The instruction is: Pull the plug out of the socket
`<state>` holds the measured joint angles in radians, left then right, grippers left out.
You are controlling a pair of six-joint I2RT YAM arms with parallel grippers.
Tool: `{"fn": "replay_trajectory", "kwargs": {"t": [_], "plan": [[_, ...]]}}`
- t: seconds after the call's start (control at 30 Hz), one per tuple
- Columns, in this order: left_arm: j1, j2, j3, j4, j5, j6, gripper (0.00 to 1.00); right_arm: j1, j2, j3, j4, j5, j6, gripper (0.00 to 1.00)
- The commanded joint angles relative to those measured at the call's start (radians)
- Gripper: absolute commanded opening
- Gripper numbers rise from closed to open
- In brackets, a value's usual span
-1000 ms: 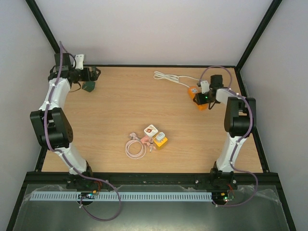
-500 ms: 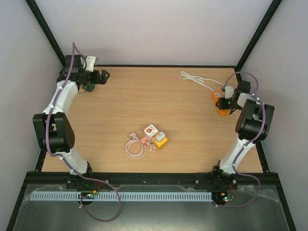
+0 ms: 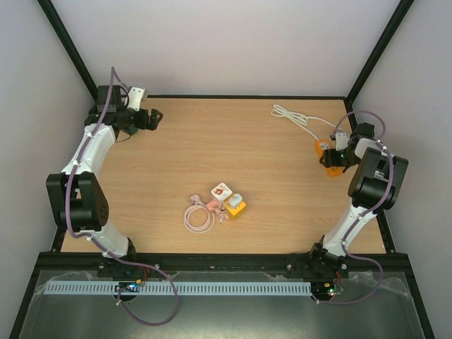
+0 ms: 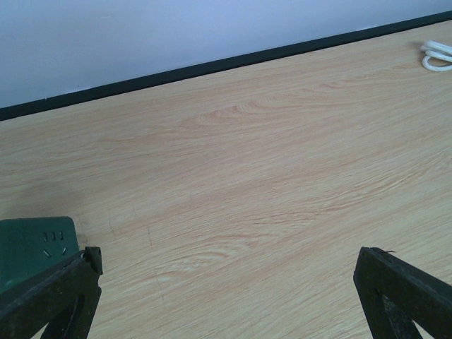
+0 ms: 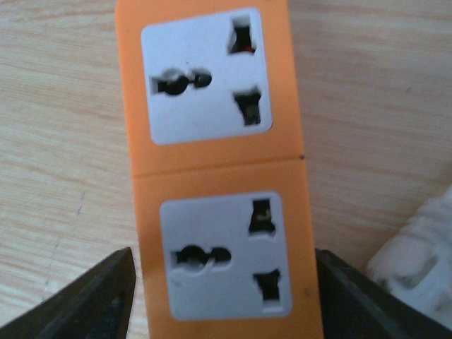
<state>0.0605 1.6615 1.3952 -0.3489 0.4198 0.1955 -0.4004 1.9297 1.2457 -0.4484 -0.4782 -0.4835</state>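
Note:
A yellow socket cube [image 3: 236, 206] lies mid-table with a pink-cabled plug [image 3: 212, 205] against its left side and a white adapter [image 3: 222, 191] just behind it. Both grippers are far from them. My left gripper [image 3: 153, 118] is wide open and empty at the far left; in the left wrist view [image 4: 226, 282] only bare wood lies between its fingers. My right gripper [image 3: 333, 159] at the far right is shut on an orange power strip [image 3: 326, 154]. In the right wrist view [image 5: 222, 282] its fingers press both sides of the strip [image 5: 212, 176].
A green socket block [image 4: 35, 244] lies beside my left finger. The strip's white cable [image 3: 295, 119] coils toward the far right edge, and a white part of it [image 5: 417, 247] shows by my right finger. A pink cable loop [image 3: 197, 217] lies left of the cube. Black frame rails border the table.
My right gripper has dragged the orange strip and its cable toward the right edge. My left gripper has moved only slightly right, still beside the green block.

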Motion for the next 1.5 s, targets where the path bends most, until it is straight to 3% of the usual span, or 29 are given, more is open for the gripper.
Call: {"fn": "replay_trajectory", "kwargs": {"t": [0.0, 0.1, 0.17, 0.37, 0.67, 0.8, 1.0, 1.13, 1.47], "plan": [[-0.008, -0.071, -0.028, -0.023, 0.006, 0.068, 1.0, -0.005, -0.043, 0.046, -0.138, -0.044, -0.012, 0.71], [-0.016, -0.091, -0.038, -0.052, 0.004, 0.105, 1.0, 0.0, -0.064, 0.085, -0.165, -0.094, -0.029, 0.9], [-0.016, -0.097, -0.035, -0.1, 0.046, 0.159, 1.0, 0.005, -0.083, 0.102, -0.184, -0.144, -0.057, 0.95], [-0.027, -0.122, -0.048, -0.292, 0.202, 0.382, 1.0, 0.058, -0.161, 0.099, -0.281, -0.295, -0.238, 0.96], [-0.188, -0.184, -0.194, -0.48, 0.217, 0.693, 0.99, 0.234, -0.305, -0.025, -0.393, -0.42, -0.447, 0.97], [-0.307, -0.224, -0.303, -0.43, 0.163, 0.652, 0.91, 0.3, -0.369, -0.102, -0.378, -0.425, -0.447, 0.97], [-0.448, -0.307, -0.466, -0.32, 0.075, 0.477, 0.81, 0.33, -0.449, -0.205, -0.254, -0.404, -0.344, 0.97], [-0.537, -0.357, -0.532, -0.275, 0.034, 0.391, 0.84, 0.33, -0.455, -0.232, -0.179, -0.397, -0.276, 0.97], [-0.732, -0.3, -0.621, -0.132, -0.064, 0.193, 0.84, 0.33, -0.438, -0.238, -0.112, -0.393, -0.186, 0.97]]}}
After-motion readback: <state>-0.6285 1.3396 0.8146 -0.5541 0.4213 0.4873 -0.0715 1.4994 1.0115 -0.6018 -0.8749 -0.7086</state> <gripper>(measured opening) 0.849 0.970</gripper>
